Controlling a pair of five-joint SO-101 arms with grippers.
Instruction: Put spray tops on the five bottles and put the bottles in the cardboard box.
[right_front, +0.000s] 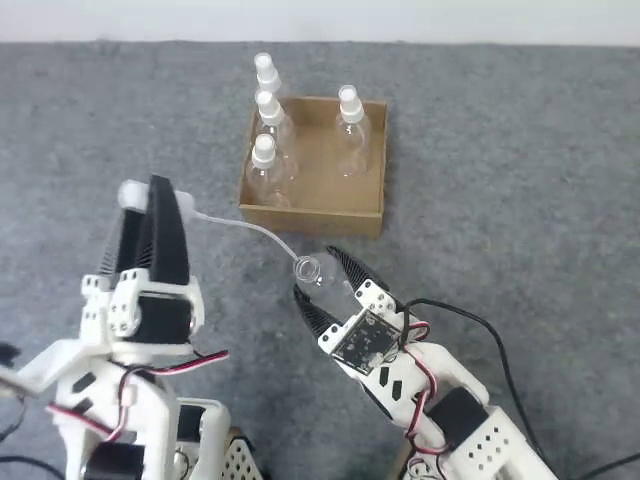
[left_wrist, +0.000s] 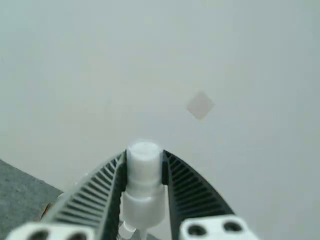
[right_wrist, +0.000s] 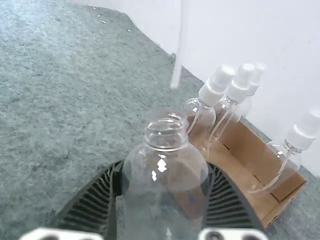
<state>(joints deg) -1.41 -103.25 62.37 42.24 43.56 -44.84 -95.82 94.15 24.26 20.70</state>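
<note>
Uncapped bottle (right_wrist: 165, 165), by the look of it the last of five, is clamped in the right jaws near bench centre. Its open mouth (right_front: 305, 268) faces upward, tipped slightly toward 11 o'clock in the high view. The spray top (left_wrist: 144, 170) is pinched tight in the left jaws, out at 10 o'clock from that mouth. Its long dip tube (right_front: 245, 228) slants from there toward 4 o'clock, with the tip right at the bottle's rim. In the right wrist view the tube end appears to hang just above the neck, not yet inside. Threading it likely calls for the tube's axis to line up with the bottle's, and the left arm (right_front: 150, 290), carrying the top, is the one placed to do that. The cardboard box (right_front: 310, 218) lies just beyond at 12 o'clock with four capped bottles (right_front: 268, 175) standing at it: three plainly inside, the far-left one hard to place. A grey carpet-like covering (right_front: 520, 150) spreads over the bench, and a plain white wall (left_wrist: 225, 50) closes the room behind.
</note>
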